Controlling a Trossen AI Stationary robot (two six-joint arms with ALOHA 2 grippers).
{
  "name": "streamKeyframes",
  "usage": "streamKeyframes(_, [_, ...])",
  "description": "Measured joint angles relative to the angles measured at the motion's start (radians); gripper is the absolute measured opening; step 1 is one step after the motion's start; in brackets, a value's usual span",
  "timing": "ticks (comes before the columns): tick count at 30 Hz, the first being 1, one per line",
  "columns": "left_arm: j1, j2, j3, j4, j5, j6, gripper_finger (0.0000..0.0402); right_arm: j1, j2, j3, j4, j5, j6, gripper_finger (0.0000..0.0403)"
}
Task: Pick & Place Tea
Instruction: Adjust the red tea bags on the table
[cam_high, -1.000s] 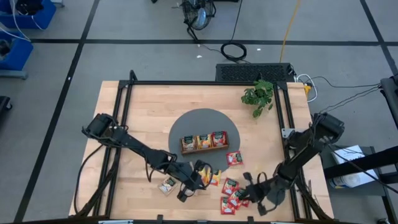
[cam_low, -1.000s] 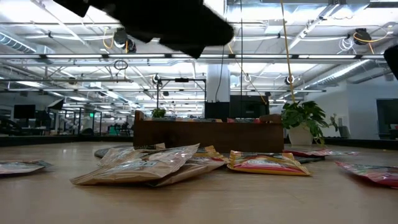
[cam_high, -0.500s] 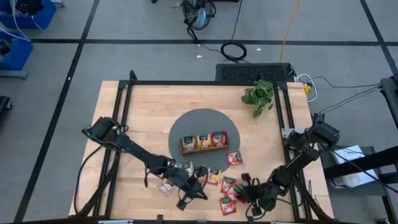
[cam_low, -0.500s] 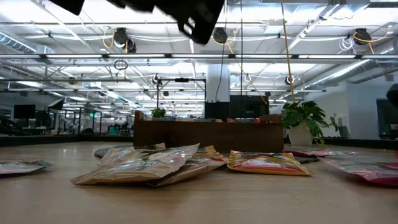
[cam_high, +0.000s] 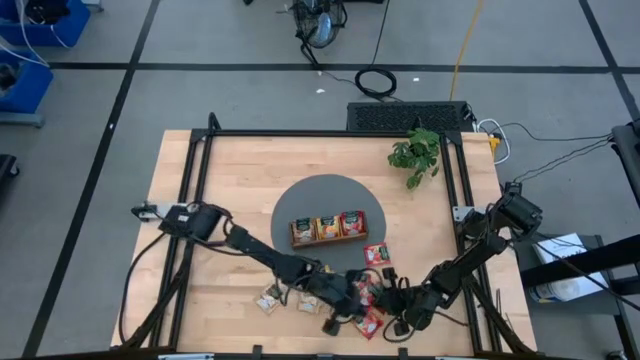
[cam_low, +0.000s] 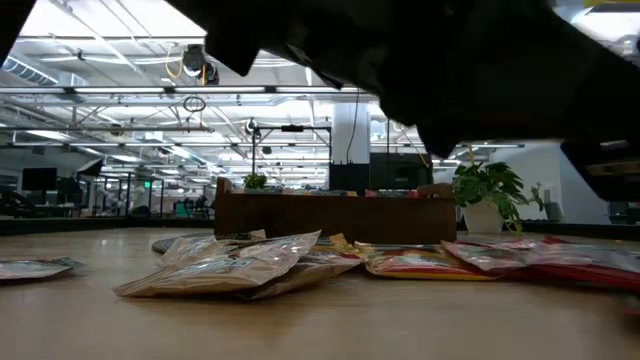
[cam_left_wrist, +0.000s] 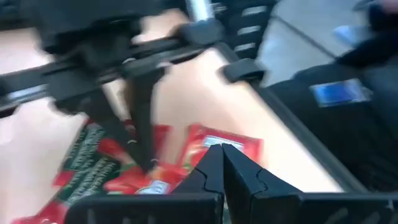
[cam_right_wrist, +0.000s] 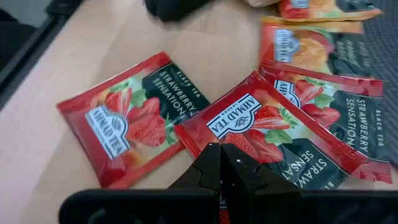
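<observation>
Tea sachets lie scattered on the wooden table (cam_high: 230, 180), all on the near side of the brown three-compartment tray (cam_high: 328, 229), which stands on a grey round mat (cam_high: 330, 195) in the middle and holds sachets in its compartments. Farthest to the left of the tray's near side lies a tan-and-green sachet (cam_high: 268, 299), apart from the others; in the low view it shows as a pale crumpled packet (cam_low: 225, 268) in the foreground. The left arm reaches in low from the left edge of the table, and the left gripper (cam_high: 345, 308) sits over the loose pile in front of the tray; in its wrist view the two dark fingers (cam_left_wrist: 208, 171) meet tip to tip with nothing between them, above red sachets (cam_left_wrist: 214, 142). Just beyond it, off the tray's front right corner, a red sachet (cam_high: 376, 254) lies flat and alone. The right gripper (cam_high: 392, 303) comes in from the table's right edge and is close beside the left one, over the same red cluster (cam_high: 370, 322). Its fingers (cam_right_wrist: 214, 163) are pressed together, empty, their tips at the edge of a strawberry sachet (cam_right_wrist: 273, 134); a second strawberry sachet (cam_right_wrist: 134, 115) lies beside it and an orange one (cam_right_wrist: 308, 43) farther on. Well behind and to the right of the tray stands a small potted plant (cam_high: 416, 152).
</observation>
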Motion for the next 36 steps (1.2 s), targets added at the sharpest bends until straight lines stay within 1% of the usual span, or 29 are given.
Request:
streamKeyframes(5, [-0.007, 0.003, 0.007, -0.071, -0.151, -0.036, 0.0022, -0.035, 0.002, -0.001, 0.045, -0.001, -0.034, 0.0])
streamKeyframes(7, [-0.011, 0.003, 0.007, -0.103, -0.19, -0.038, 0.0026, -0.041, -0.002, -0.003, 0.086, -0.002, -0.067, 0.0])
streamKeyframes(10, [-0.01, 0.003, 0.007, -0.129, -0.197, -0.04, 0.0026, -0.041, -0.038, -0.003, 0.143, -0.002, -0.084, 0.0])
streamKeyframes(13, [-0.011, 0.003, 0.007, -0.18, -0.208, -0.045, 0.0016, -0.034, -0.089, -0.002, 0.153, 0.001, -0.072, 0.0])
streamKeyframes(15, [-0.013, 0.003, 0.007, -0.228, -0.246, -0.058, 0.0007, -0.03, -0.128, -0.002, 0.147, 0.035, -0.043, 0.0])
streamKeyframes(17, [-0.019, 0.003, 0.007, -0.274, -0.308, -0.066, 0.0004, -0.025, -0.162, -0.001, 0.116, 0.09, -0.004, 0.0])
streamKeyframes(20, [-0.03, 0.003, 0.006, -0.308, -0.361, -0.062, 0.0013, -0.025, -0.196, -0.001, 0.01, 0.153, 0.084, 0.0])
streamKeyframes(22, [-0.034, 0.003, 0.006, -0.307, -0.362, -0.057, 0.0022, -0.037, -0.211, -0.001, -0.065, 0.14, 0.176, 0.0])
streamKeyframes(26, [-0.036, 0.003, 0.006, -0.306, -0.361, -0.046, 0.0025, -0.066, -0.216, -0.002, -0.159, 0.06, 0.292, 0.0])
streamKeyframes(28, [-0.038, 0.003, 0.006, -0.306, -0.362, -0.033, 0.0019, -0.077, -0.217, -0.001, -0.162, 0.022, 0.303, 0.0003])
streamKeyframes(30, [-0.044, 0.003, 0.006, -0.294, -0.369, -0.004, 0.0009, -0.08, -0.217, -0.001, -0.163, 0.003, 0.301, 0.0012])
streamKeyframes(32, [-0.056, -0.007, 0.006, -0.277, -0.398, 0.045, 0.0004, -0.08, -0.217, -0.001, -0.163, -0.001, 0.288, 0.0026])
streamKeyframes(34, [-0.064, -0.021, 0.006, -0.226, -0.418, 0.075, 0.0008, -0.077, -0.218, -0.001, -0.171, -0.002, 0.283, 0.0041])
streamKeyframes(36, [-0.066, -0.029, 0.008, -0.17, -0.431, 0.095, 0.0017, -0.078, -0.217, -0.001, -0.206, -0.004, 0.312, 0.0054])
